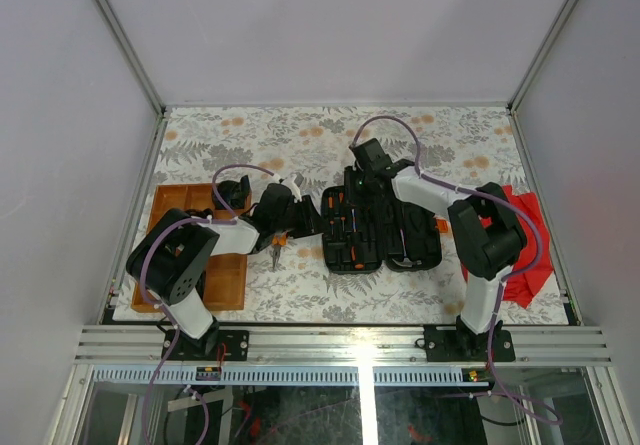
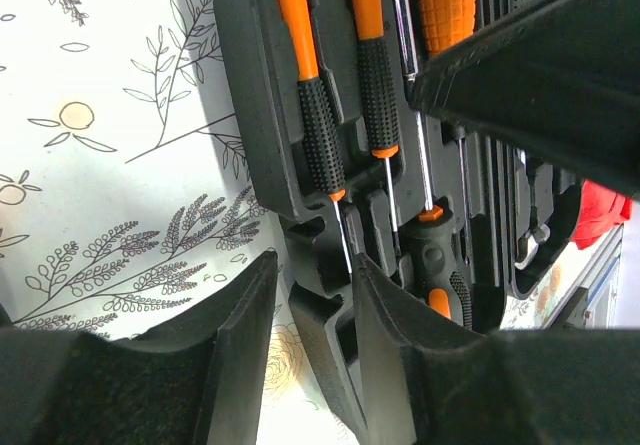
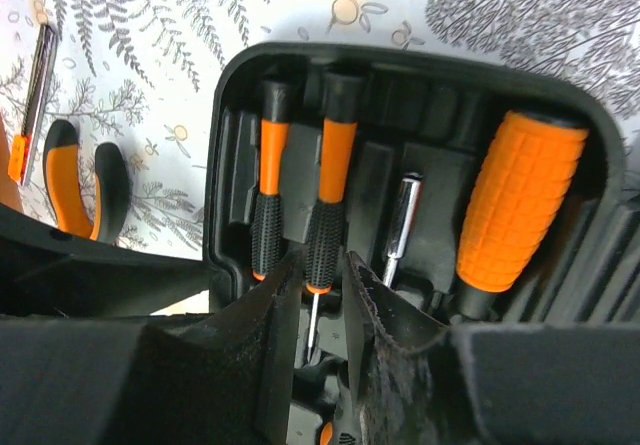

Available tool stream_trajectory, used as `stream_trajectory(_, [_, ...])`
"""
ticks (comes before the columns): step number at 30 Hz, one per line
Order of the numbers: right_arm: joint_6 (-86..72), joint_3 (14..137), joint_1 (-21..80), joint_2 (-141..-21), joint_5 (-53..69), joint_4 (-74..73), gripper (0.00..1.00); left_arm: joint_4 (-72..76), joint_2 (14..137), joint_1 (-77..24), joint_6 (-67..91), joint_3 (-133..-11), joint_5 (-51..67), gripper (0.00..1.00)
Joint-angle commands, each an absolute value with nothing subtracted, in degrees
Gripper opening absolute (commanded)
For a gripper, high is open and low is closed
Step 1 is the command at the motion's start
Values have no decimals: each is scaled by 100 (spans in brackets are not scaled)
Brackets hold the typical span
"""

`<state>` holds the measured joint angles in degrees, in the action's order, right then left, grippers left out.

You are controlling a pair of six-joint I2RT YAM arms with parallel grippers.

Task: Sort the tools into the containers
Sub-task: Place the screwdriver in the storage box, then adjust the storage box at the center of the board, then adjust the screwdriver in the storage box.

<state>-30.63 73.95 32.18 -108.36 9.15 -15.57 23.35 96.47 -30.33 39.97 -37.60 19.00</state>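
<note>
The black tool case [image 1: 400, 235] lies open mid-table, with tools in its moulded slots. My right gripper [image 3: 322, 260] hangs over its far end, open. Its narrow gap straddles the lower end of a slim orange-and-black precision driver [image 3: 330, 190], which sits in its slot beside a second one [image 3: 270, 195]. My left gripper [image 2: 315, 265] is open astride the case's left rim [image 2: 320, 335]. One finger [image 2: 240, 345] is outside over the cloth and the other is inside. Orange-handled pliers [image 1: 276, 248] lie loose left of the case. The wooden tray [image 1: 165, 203] is at the far left.
A thick orange handle [image 3: 520, 205] and a steel bit [image 3: 402, 215] sit in the case to the right of the drivers. A slim black-and-orange tool [image 3: 30, 95] lies on the floral cloth by the pliers [image 3: 85, 180]. A red cloth [image 1: 525, 235] lies at the right edge.
</note>
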Motion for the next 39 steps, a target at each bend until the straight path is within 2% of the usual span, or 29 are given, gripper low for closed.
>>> stream_trajectory(1, [-3093,7411,3375,-10632,984,-1459,29,2400,9684,-3014,3858,-3910,1819,34])
stream_trajectory(10, [-3032,7675,3500,-10838,722,-1729,24,2394,9660,-3015,3842,-3911,1831,31])
stream_trajectory(31, [-2976,7772,3639,-11020,498,-2023,19,2472,9646,-3011,3841,-3887,1878,28])
stream_trajectory(39, [-2871,7927,3643,-11185,328,-2227,12,2497,9645,-3015,3836,-3875,1902,27])
